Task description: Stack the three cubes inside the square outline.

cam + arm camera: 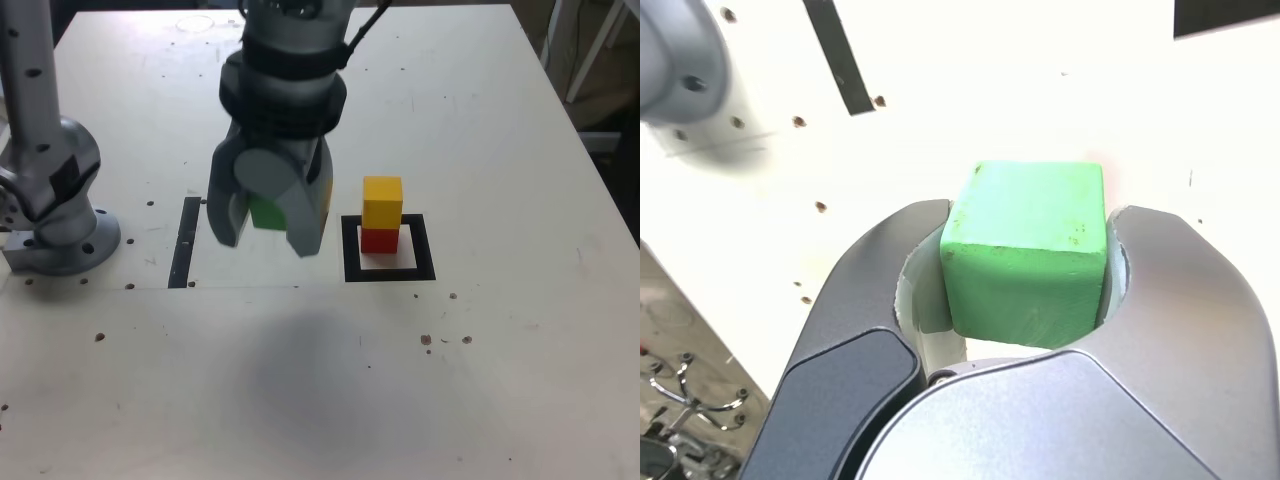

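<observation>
Green cube (1025, 250) between closed pincer (1025, 265) jaws

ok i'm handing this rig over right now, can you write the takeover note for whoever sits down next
Claw: shut on the green cube, carried above the table, to the exterior view's left of the stack.
Square outline: holds the red cube with the yellow cube stacked on top of it.
Black strip: lies to the exterior view's left of the claw; not the target.
Done: two cubes stacked inside the outline, third one picked up.
Left: bring the green cube over the yellow one, set it down squarely, open the claw and back away without knocking the stack.
</observation>
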